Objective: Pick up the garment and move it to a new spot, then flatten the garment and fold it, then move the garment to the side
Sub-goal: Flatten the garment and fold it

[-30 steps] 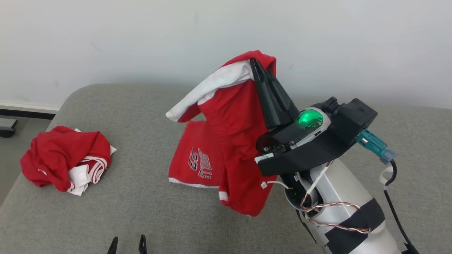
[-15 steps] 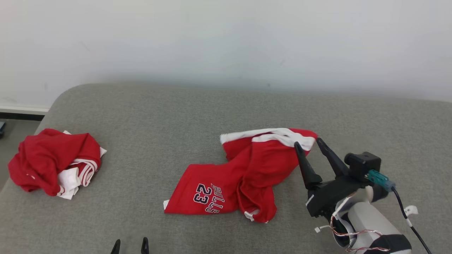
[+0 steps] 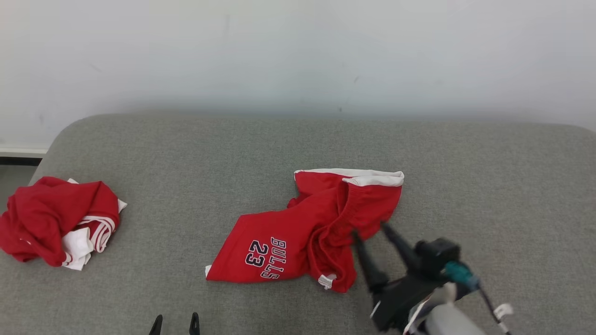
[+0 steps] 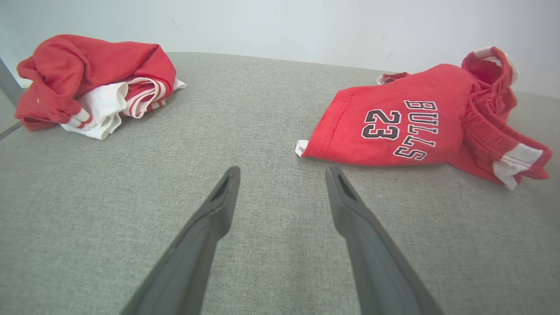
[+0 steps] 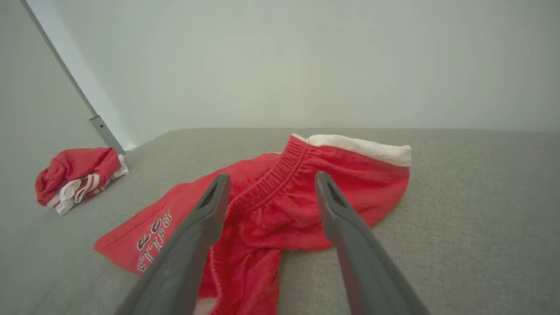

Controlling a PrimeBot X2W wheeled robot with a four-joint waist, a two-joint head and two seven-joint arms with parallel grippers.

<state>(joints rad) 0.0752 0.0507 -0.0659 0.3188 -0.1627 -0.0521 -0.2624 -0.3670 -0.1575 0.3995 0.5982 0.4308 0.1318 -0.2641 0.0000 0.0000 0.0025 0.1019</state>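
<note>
The garment [image 3: 307, 228] is a pair of red shorts with white trim and "BULLS 23" print, lying crumpled on the grey cushion [image 3: 195, 158]; it also appears as the garment [image 4: 420, 118] and the garment [image 5: 280, 205] in the wrist views. My right gripper [image 3: 370, 230] stands open just at the garment's near right edge, nothing between its fingers. At the bottom edge of the head view, my left gripper [image 3: 174, 321] is open over bare cushion, well short of the garment's left corner.
A second bundle of red and white cloth [image 3: 56, 218] lies near the cushion's left edge. A pale wall [image 3: 298, 56] runs behind the cushion. Bare cushion spreads to the right [image 3: 503, 186] and in front.
A second ago my right gripper held the garment up in the air. It lowered it, opened and let go; the garment now lies on the cushion and the gripper has drawn back.
</note>
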